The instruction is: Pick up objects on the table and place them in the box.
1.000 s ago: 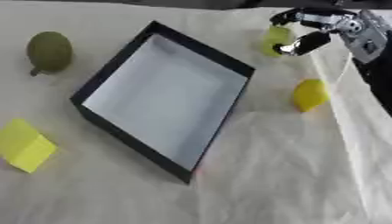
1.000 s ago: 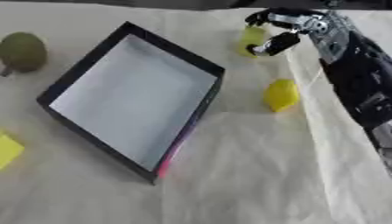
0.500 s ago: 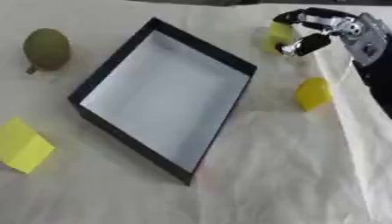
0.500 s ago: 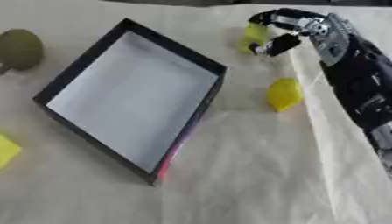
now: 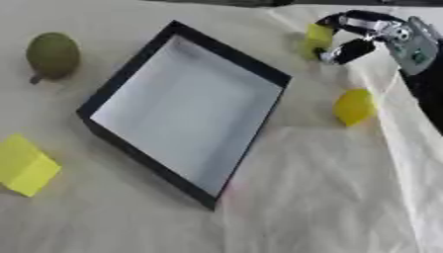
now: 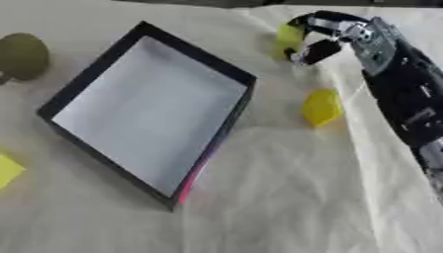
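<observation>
- Progress: the box lies open on the desk with a bare white floor. I see nothing placed in it yet.
- Items outside the box: a green pear-shaped fruit beyond its far left side, a yellow block near its left corner, a rounded yellow piece to its right, and a small yellow object beyond its far right corner. By my judgement, all four remain to be moved.
- Right hand: it enters from the upper right and sits at the small yellow object. Its fingers arch over the top of the object and its thumb comes in from below, so I read the hand as clenched around that object.
- Object position: the small yellow object is at the hand's left side, between fingers and thumb. I cannot tell whether it rests on the desk or is lifted clear.
- Relation to target: the held object is just beside the box's far right corner, outside the rim. I judge the step in hand to be the grasp, with the carry over the wall not yet done.
- Rounded yellow piece: it lies below the hand, apart from it, near the box's right wall.
- Left hand: it shows in neither view.
</observation>
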Tool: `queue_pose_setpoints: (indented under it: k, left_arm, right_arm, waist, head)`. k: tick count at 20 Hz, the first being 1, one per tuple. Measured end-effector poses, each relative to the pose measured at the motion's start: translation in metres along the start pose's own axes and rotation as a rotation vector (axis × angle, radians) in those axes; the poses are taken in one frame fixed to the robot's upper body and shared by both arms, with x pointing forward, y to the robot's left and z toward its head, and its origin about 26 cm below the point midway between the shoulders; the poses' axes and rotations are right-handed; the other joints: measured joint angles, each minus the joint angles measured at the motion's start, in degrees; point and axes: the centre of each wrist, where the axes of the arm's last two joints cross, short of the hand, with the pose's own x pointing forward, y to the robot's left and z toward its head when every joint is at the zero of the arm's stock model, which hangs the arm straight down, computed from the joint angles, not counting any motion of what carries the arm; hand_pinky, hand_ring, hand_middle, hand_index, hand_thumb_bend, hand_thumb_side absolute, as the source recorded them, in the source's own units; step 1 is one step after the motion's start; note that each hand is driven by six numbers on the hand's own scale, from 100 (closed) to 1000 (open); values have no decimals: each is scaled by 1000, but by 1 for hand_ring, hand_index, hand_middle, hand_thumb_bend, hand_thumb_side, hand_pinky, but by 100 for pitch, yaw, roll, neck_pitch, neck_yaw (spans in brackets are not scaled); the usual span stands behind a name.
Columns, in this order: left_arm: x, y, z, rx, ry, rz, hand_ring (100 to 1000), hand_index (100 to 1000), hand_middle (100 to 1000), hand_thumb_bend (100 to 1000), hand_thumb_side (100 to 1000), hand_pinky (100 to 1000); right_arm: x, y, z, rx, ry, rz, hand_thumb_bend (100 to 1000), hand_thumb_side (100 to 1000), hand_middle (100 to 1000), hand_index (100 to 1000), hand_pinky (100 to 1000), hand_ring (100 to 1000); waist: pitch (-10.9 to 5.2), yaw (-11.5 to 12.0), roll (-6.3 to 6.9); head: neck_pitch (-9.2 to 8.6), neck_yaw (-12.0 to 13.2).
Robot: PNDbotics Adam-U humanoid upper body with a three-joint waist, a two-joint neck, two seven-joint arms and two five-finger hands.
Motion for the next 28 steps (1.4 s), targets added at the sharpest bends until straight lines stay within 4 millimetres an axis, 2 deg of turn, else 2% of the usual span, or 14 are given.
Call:
queue_pose_setpoints:
  k: [2,3,4,6,10,13,17,20,21,22,25,28]
  left_arm:
    - [0,0,0,0,0,0,737,816,703,100,730,818]
    - [0,0,0,0,0,0,737,816,703,100,730,818]
    - [0,0,0,0,0,-1,738,816,704,100,731,818]
    - [0,0,0,0,0,-2,737,815,704,100,730,818]
    - [0,0,0,0,1,-3,738,815,704,100,726,818]
    - [0,0,1,0,2,-4,738,815,704,100,723,819]
    - [-1,1,2,0,5,-5,738,815,704,100,719,819]
    - [-2,2,4,3,13,-8,738,816,703,100,711,819]
    - [-2,3,5,4,15,-10,738,817,703,100,708,820]
    - [-3,4,6,7,18,-12,738,818,703,100,704,819]
    - [-2,10,7,23,20,-29,739,823,705,100,696,820]
    - [-2,16,8,39,20,-45,739,825,706,100,689,820]
  right_arm:
    - [0,-1,0,-6,1,-7,100,283,520,738,887,563]
    - [0,0,0,-11,3,-12,100,272,512,727,887,558]
    - [0,0,0,-20,6,-19,100,233,472,681,883,552]
    - [0,-1,0,-53,8,-41,100,212,412,616,879,561]
    - [8,-11,1,-161,-15,-82,100,178,366,555,863,534]
    - [20,-29,3,-269,-63,-95,100,136,360,548,867,524]
    - [37,-55,13,-404,-129,-90,100,122,343,529,865,509]
    - [55,-66,15,-454,-196,-84,100,122,346,529,853,499]
    - [64,-70,14,-463,-228,-78,100,227,350,529,839,497]
    - [75,-76,14,-471,-267,-67,100,147,360,537,827,500]
    - [109,-90,13,-480,-406,-19,100,174,382,556,815,506]
    - [141,-90,9,-429,-550,33,100,201,395,572,811,506]
  waist:
    - [0,3,0]
    - [0,3,0]
    - [0,3,0]
    - [0,3,0]
    - [0,-6,0]
    - [0,-38,0]
    - [-8,-82,0]
    - [-45,-123,0]
    - [-96,-148,0]
    - [-162,-177,0]
    - [-365,-245,0]
    - [-448,-290,0]
  head:
    - [0,0]
    - [0,0]
    - [0,-1]
    - [1,-1]
    - [10,-1]
    - [38,0]
    - [87,0]
    - [162,6]
    - [192,8]
    - [232,12]
    - [306,26]
    - [340,42]
